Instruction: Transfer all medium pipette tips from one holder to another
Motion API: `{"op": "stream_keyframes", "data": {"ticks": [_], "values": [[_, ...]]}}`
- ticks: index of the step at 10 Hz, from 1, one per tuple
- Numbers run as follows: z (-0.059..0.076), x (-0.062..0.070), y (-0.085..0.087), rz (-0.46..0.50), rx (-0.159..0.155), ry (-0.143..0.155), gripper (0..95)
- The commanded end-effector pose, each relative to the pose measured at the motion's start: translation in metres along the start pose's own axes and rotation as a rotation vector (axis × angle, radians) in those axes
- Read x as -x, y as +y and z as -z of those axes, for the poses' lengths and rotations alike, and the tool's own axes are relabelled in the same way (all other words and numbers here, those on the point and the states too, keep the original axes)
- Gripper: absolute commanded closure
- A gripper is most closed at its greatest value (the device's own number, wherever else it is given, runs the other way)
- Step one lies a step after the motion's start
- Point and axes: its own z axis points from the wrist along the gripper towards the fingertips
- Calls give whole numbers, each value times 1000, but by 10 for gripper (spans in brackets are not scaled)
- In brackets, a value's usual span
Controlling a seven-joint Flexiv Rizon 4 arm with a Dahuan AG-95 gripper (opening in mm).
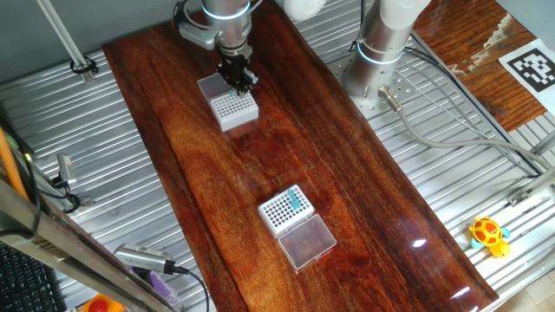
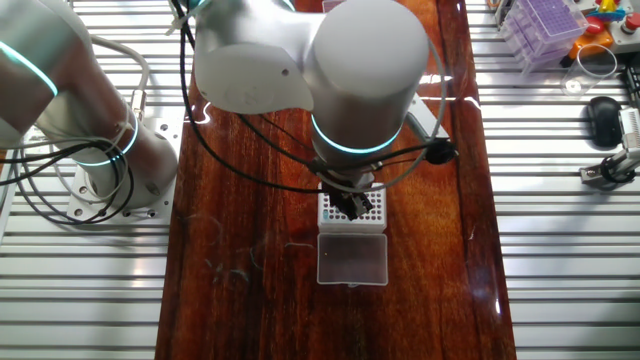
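I cannot tell the tool's [image 1: 238, 78] jaw state: it is small and dark in one view, and the arm's wrist [image 2: 362, 75] partly covers it in the other. It sits low over the far rack [image 1: 235, 107]; contact unclear. That rack's holes read dark except for teal at one corner, its open lid [image 1: 211, 86] beside it. In the near rack [image 1: 285, 209], teal tips [image 1: 297, 201] fill a small patch at one corner, count unreadable; its clear lid [image 1: 307, 240] lies open alongside on the desk [image 1: 373, 199].

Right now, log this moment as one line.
end effector: over far rack | grip: unclear | tips: in both racks
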Motion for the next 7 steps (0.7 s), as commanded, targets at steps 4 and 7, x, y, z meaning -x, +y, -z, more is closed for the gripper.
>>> {"op": "stream_keyframes", "data": {"ticks": [4,7], "values": [[42,4,6,4,9,-7,950],[60,15,8,-20,22,-16,950]]}}
